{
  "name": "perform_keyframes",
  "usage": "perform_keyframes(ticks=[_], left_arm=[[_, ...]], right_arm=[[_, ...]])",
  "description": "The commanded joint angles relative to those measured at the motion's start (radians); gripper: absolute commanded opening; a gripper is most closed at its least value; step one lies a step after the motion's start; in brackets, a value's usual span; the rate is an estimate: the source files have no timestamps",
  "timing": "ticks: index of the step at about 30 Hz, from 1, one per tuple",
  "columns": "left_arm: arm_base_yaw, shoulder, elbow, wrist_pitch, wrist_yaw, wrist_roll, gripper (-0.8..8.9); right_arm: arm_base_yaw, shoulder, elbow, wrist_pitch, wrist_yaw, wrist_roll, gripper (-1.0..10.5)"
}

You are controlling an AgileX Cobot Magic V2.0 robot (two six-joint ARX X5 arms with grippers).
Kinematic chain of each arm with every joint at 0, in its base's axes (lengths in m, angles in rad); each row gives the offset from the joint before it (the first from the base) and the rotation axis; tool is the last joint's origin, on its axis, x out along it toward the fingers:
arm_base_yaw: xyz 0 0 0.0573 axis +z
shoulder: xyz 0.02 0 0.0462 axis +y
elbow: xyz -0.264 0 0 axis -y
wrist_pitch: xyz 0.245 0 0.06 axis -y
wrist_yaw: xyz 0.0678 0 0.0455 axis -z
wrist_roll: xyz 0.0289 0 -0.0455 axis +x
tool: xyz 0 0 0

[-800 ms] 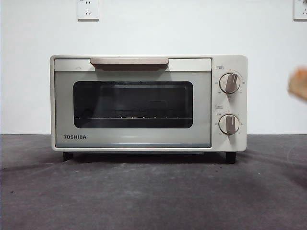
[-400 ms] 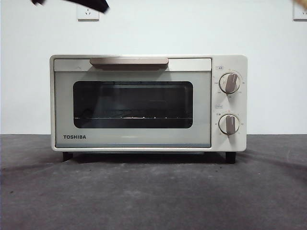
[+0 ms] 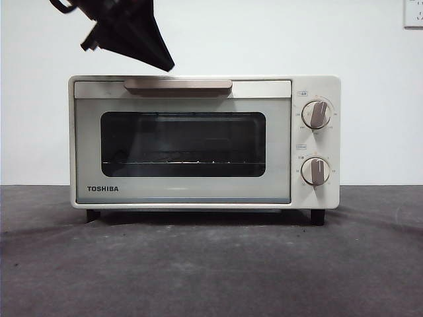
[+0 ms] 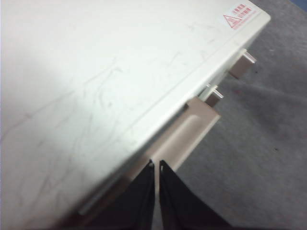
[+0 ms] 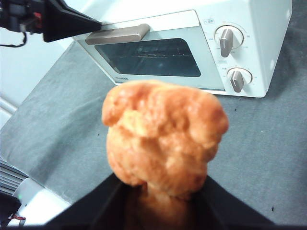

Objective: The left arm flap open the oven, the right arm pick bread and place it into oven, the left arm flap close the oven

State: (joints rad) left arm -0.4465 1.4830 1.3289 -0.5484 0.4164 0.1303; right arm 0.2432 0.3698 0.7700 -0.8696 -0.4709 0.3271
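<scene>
A cream-white TOSHIBA oven [image 3: 205,142] stands on a dark grey table [image 3: 211,271] against a white wall, its door fully shut. The dark glass window [image 3: 183,144] shows a wire rack inside, and two beige knobs [image 3: 316,114] sit one above the other on the right panel. The left gripper [image 3: 165,65] comes down from the upper left as a black wedge, its tip just above the oven's top edge, close to the middle of the beige-brown bar handle [image 3: 178,85]. In the left wrist view the two black jaws are pressed together with only a thin slit between them, holding nothing, poised over the handle [image 4: 189,129] at the front edge of the scuffed oven top. The right gripper [image 5: 160,199] clamps the bread [image 5: 163,136], a lumpy golden-orange loaf, held in the air in front of the oven and well apart from it
</scene>
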Motion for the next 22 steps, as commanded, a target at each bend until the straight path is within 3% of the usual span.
perform_keyframes(ticks=[1, 22], left_arm=[[-0.006, 0.032, 0.026, 0.011, -0.023, 0.018, 0.17], [-0.046, 0.071, 0.026, -0.171, -0.031, 0.038, 0.16]], right_arm=[[0.005, 0.0, 0.014, 0.017, 0.001, 0.014, 1.5], [0.005, 0.0, 0.014, 0.017, 0.008, 0.013, 1.5]])
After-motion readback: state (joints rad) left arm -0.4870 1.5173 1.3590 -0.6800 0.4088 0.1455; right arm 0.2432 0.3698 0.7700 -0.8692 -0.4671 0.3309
